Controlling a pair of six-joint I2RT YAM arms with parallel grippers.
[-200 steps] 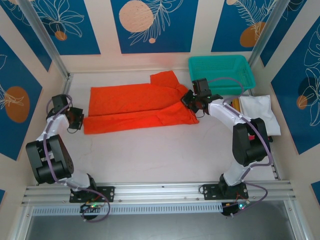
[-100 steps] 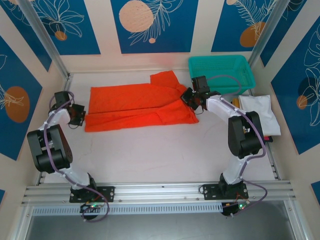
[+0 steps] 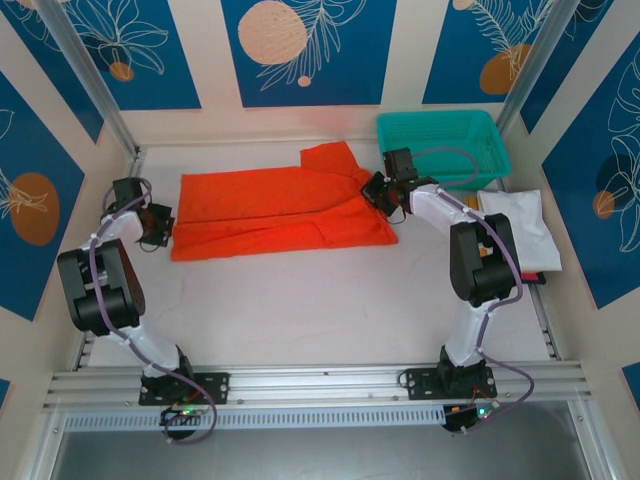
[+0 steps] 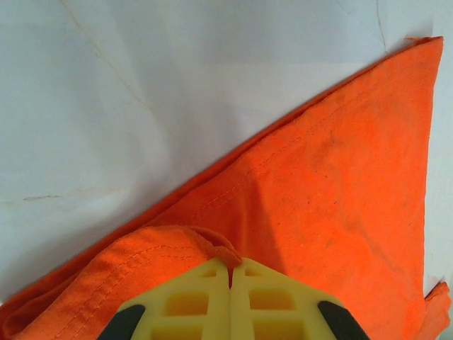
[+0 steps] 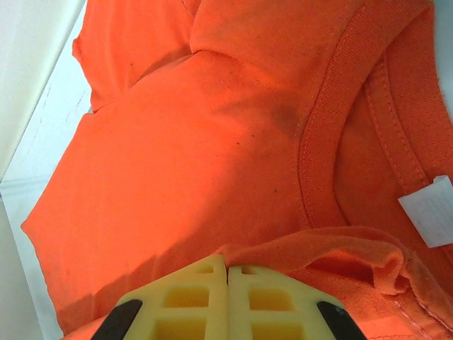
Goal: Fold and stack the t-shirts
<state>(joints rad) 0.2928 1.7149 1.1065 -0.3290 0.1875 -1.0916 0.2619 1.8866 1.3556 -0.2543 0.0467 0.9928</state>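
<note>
The orange-red t-shirt (image 3: 280,210) lies spread across the middle of the table (image 3: 300,300), lengthwise from left to right, with an arm at each end of it. At its left end the left gripper (image 3: 163,224) sits partway along the hem. In the left wrist view its yellow fingers (image 4: 187,304) are pressed flat together, with a small rumple of the hem bunched between their tips, so it has the cloth pinched. At the right end the right gripper (image 3: 380,195) is on the neck edge. In the right wrist view its fingers (image 5: 187,301) are likewise closed tight on a raised fold of cloth, just beside the ribbed collar (image 5: 318,163) and its white label (image 5: 428,209). Off to the right, apart from both grippers, the folded t-shirts (image 3: 515,225) lie stacked, a white one on top. Farther back, near the rear wall, stands the teal basket (image 3: 440,135).
</note>
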